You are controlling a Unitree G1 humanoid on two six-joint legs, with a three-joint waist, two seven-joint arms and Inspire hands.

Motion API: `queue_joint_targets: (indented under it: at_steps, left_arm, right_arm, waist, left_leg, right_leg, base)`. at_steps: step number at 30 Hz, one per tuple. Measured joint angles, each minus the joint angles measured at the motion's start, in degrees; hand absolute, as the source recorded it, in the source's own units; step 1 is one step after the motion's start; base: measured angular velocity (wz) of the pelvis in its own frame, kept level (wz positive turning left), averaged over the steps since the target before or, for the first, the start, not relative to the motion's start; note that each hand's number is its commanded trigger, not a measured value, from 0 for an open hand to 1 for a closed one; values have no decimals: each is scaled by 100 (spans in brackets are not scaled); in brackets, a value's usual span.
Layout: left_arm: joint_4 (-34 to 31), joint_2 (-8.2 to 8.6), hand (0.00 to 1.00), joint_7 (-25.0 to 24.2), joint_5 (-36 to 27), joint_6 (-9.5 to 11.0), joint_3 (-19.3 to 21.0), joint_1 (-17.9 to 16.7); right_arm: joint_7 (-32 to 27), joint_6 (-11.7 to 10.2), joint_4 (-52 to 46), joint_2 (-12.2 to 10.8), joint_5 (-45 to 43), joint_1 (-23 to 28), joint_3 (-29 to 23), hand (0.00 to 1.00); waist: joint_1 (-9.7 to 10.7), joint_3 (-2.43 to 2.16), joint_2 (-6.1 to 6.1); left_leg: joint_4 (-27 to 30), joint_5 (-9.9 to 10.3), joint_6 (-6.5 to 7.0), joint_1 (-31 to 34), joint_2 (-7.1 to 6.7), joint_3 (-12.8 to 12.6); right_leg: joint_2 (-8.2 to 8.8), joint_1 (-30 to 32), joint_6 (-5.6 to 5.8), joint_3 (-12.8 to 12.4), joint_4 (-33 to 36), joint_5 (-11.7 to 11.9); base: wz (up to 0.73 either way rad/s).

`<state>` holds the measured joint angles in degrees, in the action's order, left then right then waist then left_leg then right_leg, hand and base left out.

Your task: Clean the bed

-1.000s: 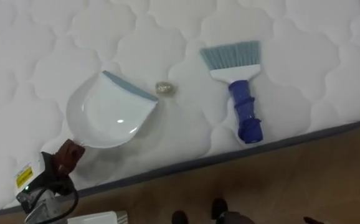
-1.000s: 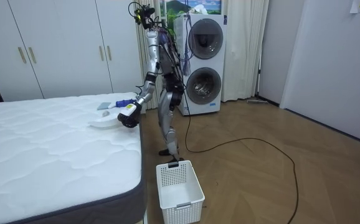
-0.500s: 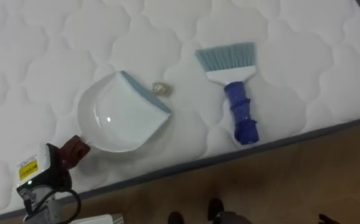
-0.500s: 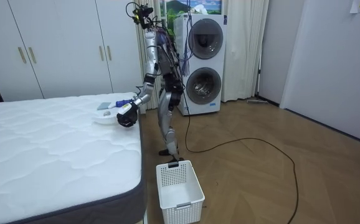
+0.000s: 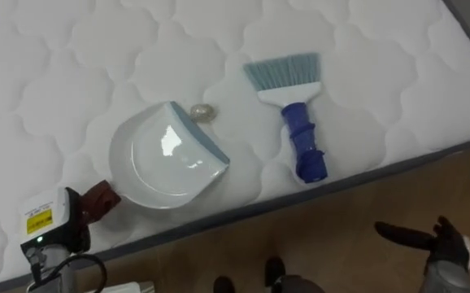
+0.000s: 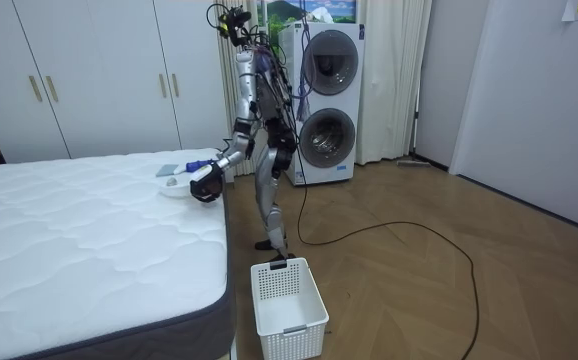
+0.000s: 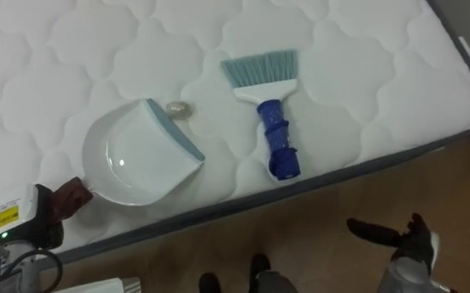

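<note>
I'm gripping dustpan handle with left hand, its lip sitting just beside crumpled ball; right hand hanging released

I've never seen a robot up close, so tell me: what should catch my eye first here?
A round white plastic dustpan lies on the white quilted mattress, its brown handle gripped by the left robot hand. A small crumpled beige scrap sits just beside its lip, and a blue-handled brush with pale bristles lies to its right.
</note>
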<state>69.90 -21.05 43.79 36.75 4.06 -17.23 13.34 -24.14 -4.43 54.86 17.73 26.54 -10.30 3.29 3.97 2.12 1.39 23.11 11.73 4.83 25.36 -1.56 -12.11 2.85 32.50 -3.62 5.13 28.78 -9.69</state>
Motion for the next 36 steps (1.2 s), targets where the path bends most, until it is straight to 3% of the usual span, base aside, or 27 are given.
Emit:
queue_joint_targets:
  at_steps: [7,14,17,23,26,36]
  left_arm:
    - [113,0,100,74,-4,-43,-1,11]
    - [112,30,100,72,-73,-44,-104,-31]
    - [106,58,100,50,-114,-106,-100,-27]
    - [112,135,100,-91,-117,-331,-101,28]
    - [107,273,100,-176,-118,-340,-102,82]
    - [113,298,100,-248,-123,-372,-110,124]
  right_arm:
    - [-873,-211,-950,-9,-1108,-45,144,0]
    - [-1381,-227,-1468,-66,-1964,-246,351,0]
    - [-1439,-222,-1693,-72,-2328,-250,501,0]
    - [-1445,-255,-2033,-196,-2731,-442,914,0]
    - [-1426,-256,-2073,-196,-2723,-448,1008,0]
    - [-949,-263,-2070,-209,-2653,-448,1374,0]
  waist:
    - [-12,-7,-48]
    - [-167,-1,-105]
    - [-293,-2,-102]
    - [-343,13,-37]
    - [-450,31,44]
    - [-522,40,63]
  left_leg:
    - [18,-1,1,-8,2,-33]
    - [43,-1,2,-10,10,-15]
    - [41,0,2,-13,11,-15]
    - [40,1,2,-8,31,115]
    - [7,2,1,-13,42,139]
    - [-80,-4,-8,-15,45,180]
  right_leg:
    - [1,-4,2,-22,-7,-1]
    - [2,-39,6,6,-35,3]
    - [2,-35,9,8,-33,8]
    - [12,-104,-23,164,-78,40]
    - [13,-131,-26,227,-114,60]
    - [26,-168,-30,339,-178,62]
  base:
    - [-1]
    - [2]
    - [0]
    - [10]
    - [7]
    - [2]
